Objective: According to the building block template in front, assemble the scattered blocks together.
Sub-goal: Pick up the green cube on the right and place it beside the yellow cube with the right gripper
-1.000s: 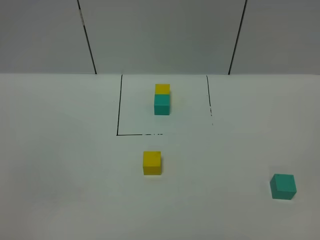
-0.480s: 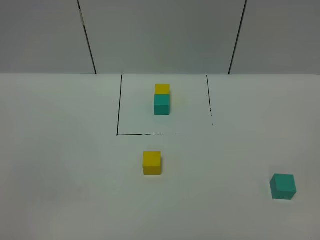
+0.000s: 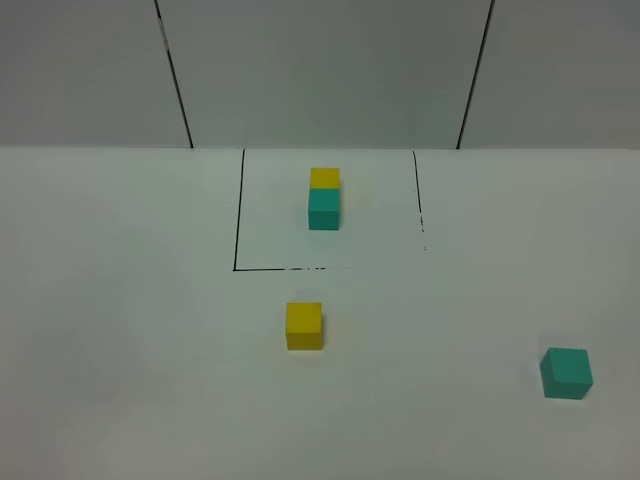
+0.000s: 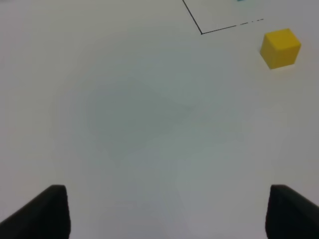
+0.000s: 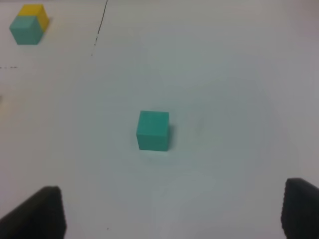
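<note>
Left gripper [image 4: 168, 213] wide apart, yellow cube [image 4: 280, 48] well ahead. Right gripper [image 5: 172, 213] wide apart, teal cube [image 5: 153, 130] near, centred ahead. Template pair [image 3: 323, 198] inside black outline [image 3: 237, 210], cubes touching.

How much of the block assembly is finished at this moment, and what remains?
Nothing is joined yet. The loose yellow cube and loose teal cube lie apart, before the template. Nothing is in hand: the left end effector and right end effector are open. Remaining: grasp both, join them.
</note>
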Robot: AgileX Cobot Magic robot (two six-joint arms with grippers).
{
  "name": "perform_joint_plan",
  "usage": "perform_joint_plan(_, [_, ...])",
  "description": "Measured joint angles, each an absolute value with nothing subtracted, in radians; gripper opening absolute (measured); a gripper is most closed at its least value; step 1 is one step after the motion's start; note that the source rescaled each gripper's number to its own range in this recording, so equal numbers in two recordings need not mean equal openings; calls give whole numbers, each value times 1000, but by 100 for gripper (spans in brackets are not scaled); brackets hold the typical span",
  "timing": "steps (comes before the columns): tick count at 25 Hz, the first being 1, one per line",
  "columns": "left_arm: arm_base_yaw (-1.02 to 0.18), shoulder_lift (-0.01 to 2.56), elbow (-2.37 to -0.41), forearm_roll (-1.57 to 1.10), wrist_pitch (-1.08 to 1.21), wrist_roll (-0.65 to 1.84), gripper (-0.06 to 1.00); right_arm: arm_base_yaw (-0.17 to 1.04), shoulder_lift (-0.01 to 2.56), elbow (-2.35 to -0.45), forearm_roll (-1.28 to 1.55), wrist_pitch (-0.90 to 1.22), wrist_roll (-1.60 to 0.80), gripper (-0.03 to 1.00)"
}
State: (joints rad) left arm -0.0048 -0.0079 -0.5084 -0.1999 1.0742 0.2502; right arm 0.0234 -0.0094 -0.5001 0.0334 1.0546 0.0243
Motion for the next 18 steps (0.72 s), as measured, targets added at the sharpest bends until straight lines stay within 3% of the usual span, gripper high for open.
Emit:
perform_joint_plan(12, [-5, -8, -508, -200, 1074, 250, 70, 23, 4, -500, 32, 1055, 40, 75])
perform_joint_plan(18, [-5, -8, -507, -200, 1074, 250, 70, 23, 404, -576, 82, 1022, 75, 96])
